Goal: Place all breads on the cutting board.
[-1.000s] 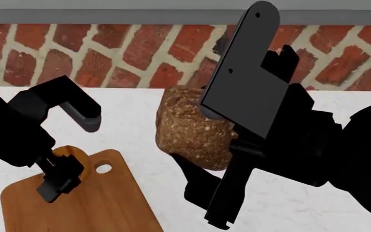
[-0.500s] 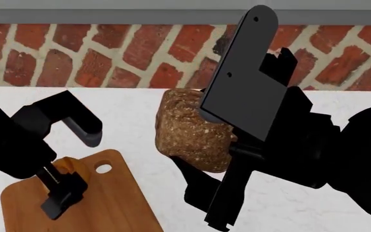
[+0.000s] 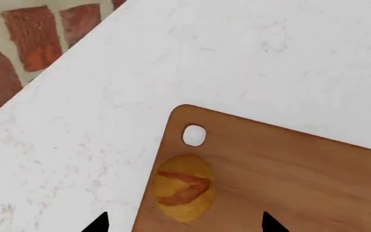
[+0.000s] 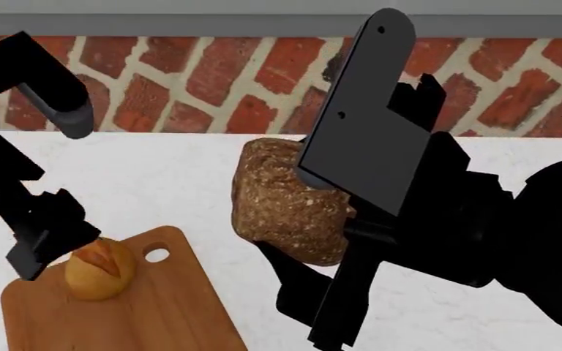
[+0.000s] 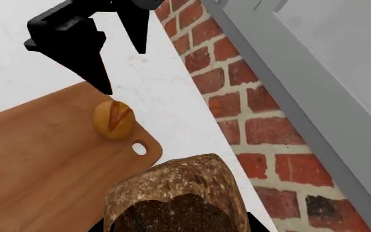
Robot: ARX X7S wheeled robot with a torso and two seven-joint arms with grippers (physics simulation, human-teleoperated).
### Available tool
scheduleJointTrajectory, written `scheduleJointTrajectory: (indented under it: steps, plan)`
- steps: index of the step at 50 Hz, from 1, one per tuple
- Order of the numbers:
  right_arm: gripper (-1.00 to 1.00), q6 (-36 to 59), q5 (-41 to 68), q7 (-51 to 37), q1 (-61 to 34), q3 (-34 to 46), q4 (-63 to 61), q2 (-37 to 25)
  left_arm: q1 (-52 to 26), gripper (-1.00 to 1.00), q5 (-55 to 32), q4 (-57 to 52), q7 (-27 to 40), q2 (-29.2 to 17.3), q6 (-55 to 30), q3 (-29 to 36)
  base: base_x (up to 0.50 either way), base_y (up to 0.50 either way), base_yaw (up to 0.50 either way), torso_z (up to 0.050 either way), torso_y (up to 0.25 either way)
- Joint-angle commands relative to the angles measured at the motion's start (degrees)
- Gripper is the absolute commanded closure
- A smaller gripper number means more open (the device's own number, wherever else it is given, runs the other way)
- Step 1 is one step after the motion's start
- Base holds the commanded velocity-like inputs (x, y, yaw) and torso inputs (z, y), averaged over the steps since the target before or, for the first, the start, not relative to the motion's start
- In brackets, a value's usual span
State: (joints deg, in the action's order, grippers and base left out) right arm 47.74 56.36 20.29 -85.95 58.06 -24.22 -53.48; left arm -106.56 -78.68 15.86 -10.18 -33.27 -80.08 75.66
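The smooth golden-orange bread [image 4: 97, 269] lies on the cutting board [image 4: 164, 314] near its hanging hole, also in the left wrist view as the roll [image 3: 184, 188] on the board [image 3: 289, 183]. My left gripper [image 4: 52, 241] hangs open above that roll, apart from it, its fingertips [image 3: 98, 223] wide on either side. The dark, coarse-grained bread [image 4: 286, 201] is held in the air right of the board, with my right gripper [image 4: 296, 216] shut on it. In the right wrist view this bread [image 5: 176, 193] fills the foreground, with the board [image 5: 37, 159] and golden roll [image 5: 113, 120] beyond.
The board lies on a white marbled counter [image 4: 203, 183] at the front left. A red brick wall [image 4: 213, 80] runs along the back, with a grey ledge [image 5: 282, 63] above it. My left arm [image 5: 76, 38] hovers over the board's far side.
My left gripper has risen off the board, and the golden roll it covered now lies uncovered there. The right gripper and the dark bread have barely shifted.
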Motion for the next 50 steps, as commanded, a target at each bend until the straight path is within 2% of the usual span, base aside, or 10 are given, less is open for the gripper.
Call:
scheduleJointTrajectory:
  steps: [1, 2, 7, 14, 18, 22, 34, 50]
  plan:
    - [1.00, 1.8, 0.7, 2.8, -2.5, -0.3, 0.2, 1.1, -5.2, -1.00, -14.6, -7.1, 11.3, -10.9, -2.8, -9.9, 0.02, 0.00, 0.00, 0.000, 0.000]
    - [1.00, 2.5, 1.0, 3.2, -3.2, -0.2, 0.4, 1.6, -5.6, -1.00, -16.5, -7.0, 14.5, -12.3, -2.3, -10.9, 0.02, 0.00, 0.00, 0.000, 0.000]
    - [1.00, 4.7, 2.3, 5.8, -5.5, 0.4, 2.5, 4.5, -6.8, -1.00, -19.6, -9.6, 18.5, -16.9, -1.2, -13.3, 0.02, 0.00, 0.00, 0.000, 0.000]
    - [1.00, 7.0, 2.3, 7.1, -8.3, 1.6, 5.5, 9.5, -8.3, -1.00, -18.6, -11.1, 23.7, -21.4, 0.5, -14.7, 0.02, 0.00, 0.00, 0.000, 0.000]
    - [1.00, 7.6, 0.9, 8.9, -9.4, 3.3, 8.7, 13.1, -9.0, -1.00, -14.8, -11.6, 24.7, -22.8, 1.9, -14.7, 0.02, 0.00, 0.00, 0.000, 0.000]
    - [1.00, 7.6, -0.6, 11.5, -10.6, 5.0, 13.2, 16.9, -8.9, -1.00, -13.8, -12.1, 25.1, -23.5, 3.2, -15.1, 0.02, 0.00, 0.00, 0.000, 0.000]
    - [1.00, 9.3, 0.9, 17.8, -12.3, 7.5, 18.4, 22.9, -8.9, -1.00, -11.8, -10.8, 27.2, -23.8, 7.0, -16.3, 0.02, 0.00, 0.00, 0.000, 0.000]
    - [1.00, 11.2, 2.9, 20.3, -11.2, 10.5, 16.3, 26.4, -8.5, -1.00, -10.2, -8.9, 28.6, -23.0, 8.4, -16.4, 0.02, 0.00, 0.00, 0.000, 0.000]
